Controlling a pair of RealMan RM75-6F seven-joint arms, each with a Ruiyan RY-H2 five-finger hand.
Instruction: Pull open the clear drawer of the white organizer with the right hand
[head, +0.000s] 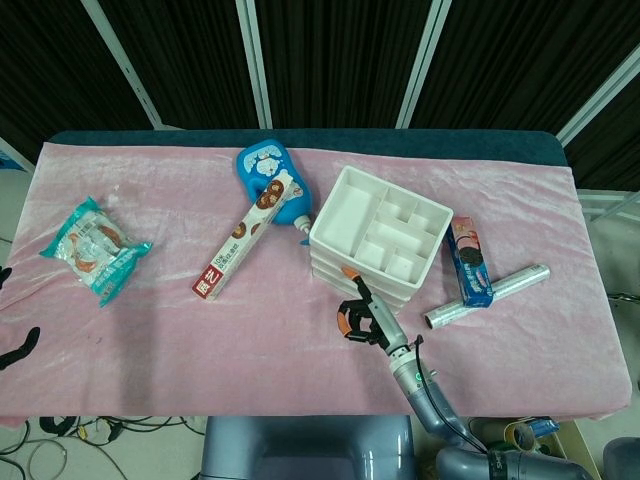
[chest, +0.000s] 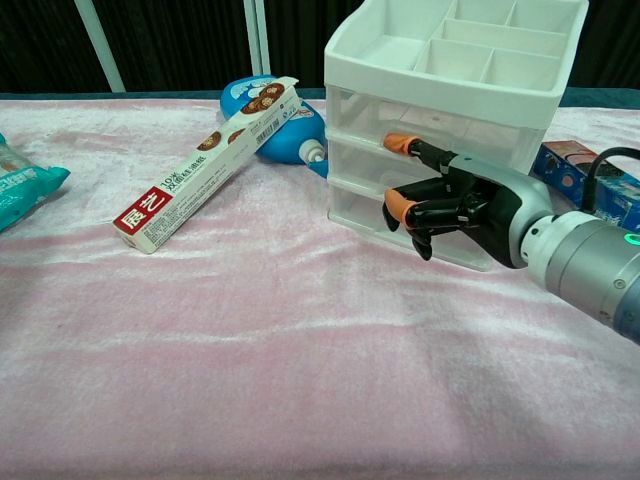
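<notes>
The white organizer stands right of the table's middle, with three clear drawers stacked under its divided top tray. All the drawers look pushed in. My right hand is at the organizer's front face. One extended finger lays its orange fingertip against the top edge of the middle drawer. The other fingers are curled in front of the bottom drawer and hold nothing. Only dark finger ends of my left hand show at the left edge of the head view, spread and holding nothing.
A long biscuit box leans on a blue bottle left of the organizer. A teal snack bag lies far left. A cookie pack and a foil roll lie on the right.
</notes>
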